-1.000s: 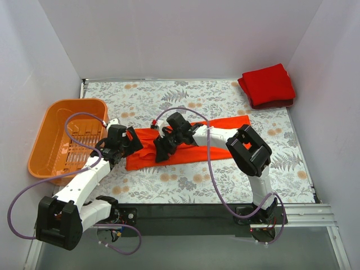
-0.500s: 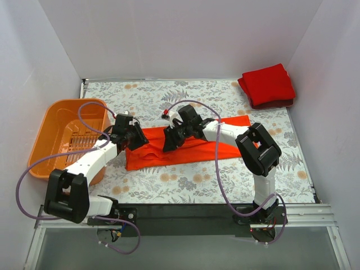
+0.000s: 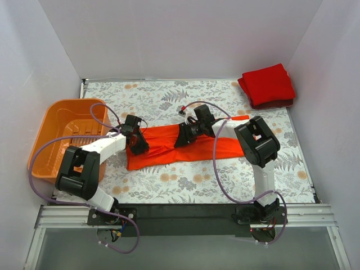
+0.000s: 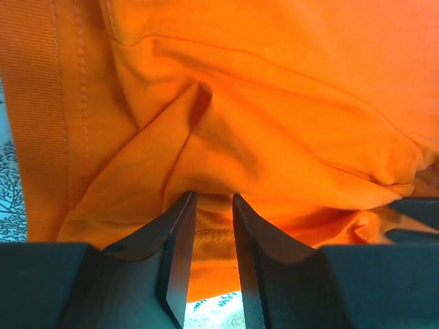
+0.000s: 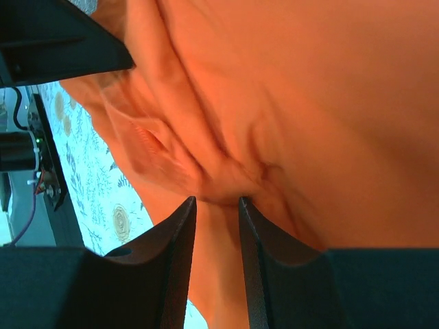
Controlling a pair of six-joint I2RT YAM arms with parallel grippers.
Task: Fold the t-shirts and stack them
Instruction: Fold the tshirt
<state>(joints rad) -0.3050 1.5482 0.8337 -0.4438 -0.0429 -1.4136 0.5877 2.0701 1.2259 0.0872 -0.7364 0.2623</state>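
The bright orange-red t-shirt (image 3: pixel 163 149) lies as a long, rumpled strip across the middle of the floral table. My left gripper (image 3: pixel 138 145) sits at its left end, and in the left wrist view its jaws (image 4: pixel 214 197) stand narrow, with a hemmed fold of the t-shirt (image 4: pixel 274 103) beneath them. My right gripper (image 3: pixel 184 136) presses on the strip's middle, near its far edge. Its jaws (image 5: pixel 217 200) are also narrow, part open over a bunched fold of the t-shirt (image 5: pixel 309 103). The deeper red t-shirt (image 3: pixel 268 85) rests folded at the back right corner.
An orange plastic basket (image 3: pixel 42 140) stands at the left edge, close beside the left arm. White walls enclose the table (image 3: pixel 169 185) on three sides. Purple cables loop off both arms above the cloth.
Both grippers have moved right along the shirt, the right one also away from the bases, and both jaws have narrowed over cloth. The shirt's middle has bunched and shifted toward the back.
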